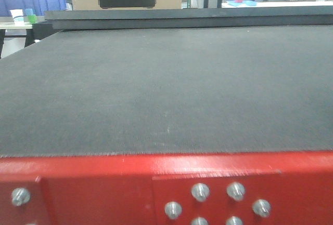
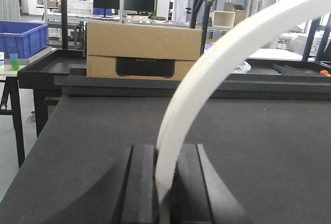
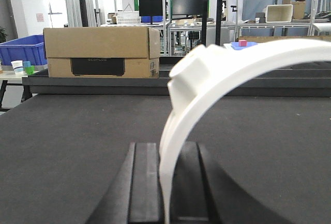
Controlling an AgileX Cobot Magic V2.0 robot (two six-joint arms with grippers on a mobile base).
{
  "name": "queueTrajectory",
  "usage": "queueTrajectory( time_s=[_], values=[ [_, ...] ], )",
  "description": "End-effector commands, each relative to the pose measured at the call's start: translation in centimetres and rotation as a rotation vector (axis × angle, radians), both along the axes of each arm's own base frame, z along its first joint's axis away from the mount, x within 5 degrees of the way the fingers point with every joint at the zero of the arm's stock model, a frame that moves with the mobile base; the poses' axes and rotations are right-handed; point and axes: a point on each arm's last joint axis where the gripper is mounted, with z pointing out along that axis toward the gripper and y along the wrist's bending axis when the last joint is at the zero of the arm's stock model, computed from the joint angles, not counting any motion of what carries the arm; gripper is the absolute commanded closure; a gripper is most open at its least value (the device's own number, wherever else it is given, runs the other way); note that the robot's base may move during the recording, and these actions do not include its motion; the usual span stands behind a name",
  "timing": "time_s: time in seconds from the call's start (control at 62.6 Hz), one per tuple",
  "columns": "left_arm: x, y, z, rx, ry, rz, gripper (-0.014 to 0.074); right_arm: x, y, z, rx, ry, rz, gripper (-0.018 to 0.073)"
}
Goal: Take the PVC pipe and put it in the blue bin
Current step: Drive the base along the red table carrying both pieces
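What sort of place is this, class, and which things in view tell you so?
Probably a robotics lab or workshop: metal racking with computer monitors behind, a blue bin, and a cardboard box beyond the dark matted worktop.

The front camera is looking low across the dark table (image 1: 166, 90). Both wrist cameras are hovering close above it, facing the same cardboard box (image 2: 144, 40) and blue bin (image 2: 20, 38).
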Motion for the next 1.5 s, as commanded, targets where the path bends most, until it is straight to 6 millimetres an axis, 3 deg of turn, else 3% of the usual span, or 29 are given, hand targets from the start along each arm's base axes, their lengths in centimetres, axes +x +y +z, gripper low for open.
queueTrajectory(
  time_s=[0.0, 1.487],
  values=[
    [-0.16, 0.06, 0.27, -0.003, -0.028, 0.004, 0.0707, -0.11, -0.08, 0.20, -0.006, -0.027, -0.009, 0.0722],
    [-0.16, 0.06, 0.27, -0.003, -0.028, 0.004, 0.0707, -0.11, -0.08, 0.20, -0.006, -0.027, -0.009, 0.0722]
  ],
)
